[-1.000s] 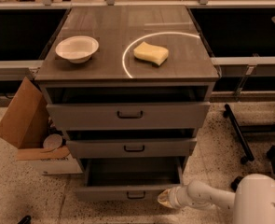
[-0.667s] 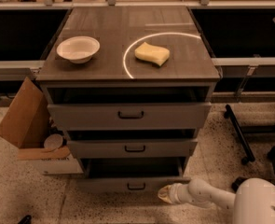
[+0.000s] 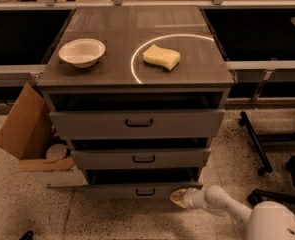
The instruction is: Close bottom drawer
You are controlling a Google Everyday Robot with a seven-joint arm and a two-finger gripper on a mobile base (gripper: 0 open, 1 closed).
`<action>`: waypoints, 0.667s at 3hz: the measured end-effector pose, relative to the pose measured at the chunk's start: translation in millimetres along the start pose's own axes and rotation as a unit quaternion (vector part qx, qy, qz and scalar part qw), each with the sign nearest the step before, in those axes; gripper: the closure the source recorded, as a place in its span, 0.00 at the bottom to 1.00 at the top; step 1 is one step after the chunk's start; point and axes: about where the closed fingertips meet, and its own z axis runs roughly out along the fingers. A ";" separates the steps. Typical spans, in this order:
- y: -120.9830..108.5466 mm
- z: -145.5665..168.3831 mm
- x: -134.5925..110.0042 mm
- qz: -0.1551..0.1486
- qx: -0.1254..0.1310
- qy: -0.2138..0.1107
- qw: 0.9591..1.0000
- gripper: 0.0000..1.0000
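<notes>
The bottom drawer (image 3: 139, 190) is the lowest of three in a grey wood-look cabinet, with a slim front and a small black bar handle (image 3: 145, 192). It stands out only a little, with a dark gap above its front. My gripper (image 3: 177, 197) is at the end of my white arm, low by the floor, against the right end of the drawer's front.
The middle drawer (image 3: 140, 158) and top drawer (image 3: 137, 123) also stand slightly out. A white bowl (image 3: 82, 52) and a yellow sponge (image 3: 161, 57) lie on the cabinet top. An open cardboard box (image 3: 29, 134) sits at the left. Black chair legs (image 3: 257, 144) stand at the right.
The bottom drawer has slid inward, from well pulled out to partly open. My gripper has followed it towards the cabinet.
</notes>
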 end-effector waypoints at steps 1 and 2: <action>-24.7 5.8 -6.7 -0.003 0.009 -0.036 0.999 1.00; -34.5 8.3 -10.8 -0.006 0.012 -0.050 0.999 1.00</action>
